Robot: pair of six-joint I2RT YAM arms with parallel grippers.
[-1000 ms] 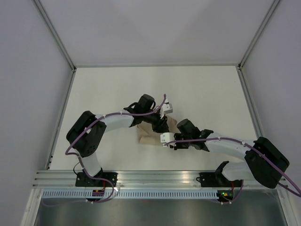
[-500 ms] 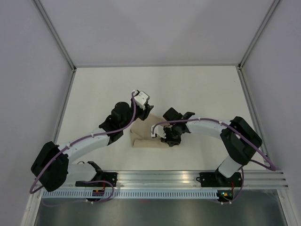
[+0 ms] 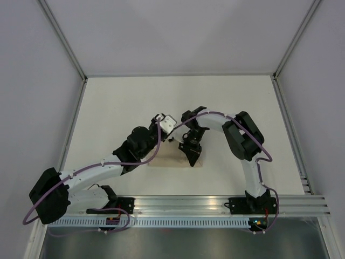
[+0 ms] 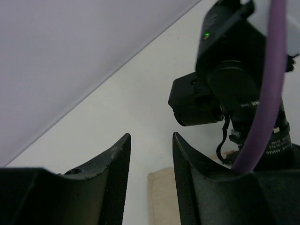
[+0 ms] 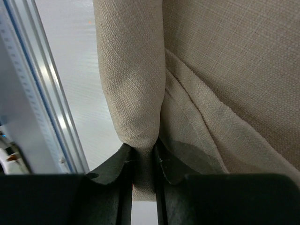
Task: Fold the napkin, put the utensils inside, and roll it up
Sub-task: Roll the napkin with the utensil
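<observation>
The beige napkin (image 3: 168, 161) lies bunched on the table in front of the arms, partly under the right arm. In the right wrist view it fills the frame as a rolled fold (image 5: 133, 79). My right gripper (image 3: 192, 156) is shut on that fold, with cloth pinched between its fingertips (image 5: 143, 161). My left gripper (image 3: 168, 138) is open and empty high above the napkin's far edge. A napkin corner (image 4: 164, 192) shows between its fingers (image 4: 117, 164). No utensils are visible in any view.
The right arm's wrist (image 4: 225, 89) stands close ahead of the left gripper. An aluminium rail (image 3: 183, 204) runs along the near table edge and also shows in the right wrist view (image 5: 42, 93). White walls enclose the table.
The right arm has swung from the right side round to the far side and now pinches the napkin. The left arm has stretched out higher and to the left. The napkin has shifted slightly nearer.
</observation>
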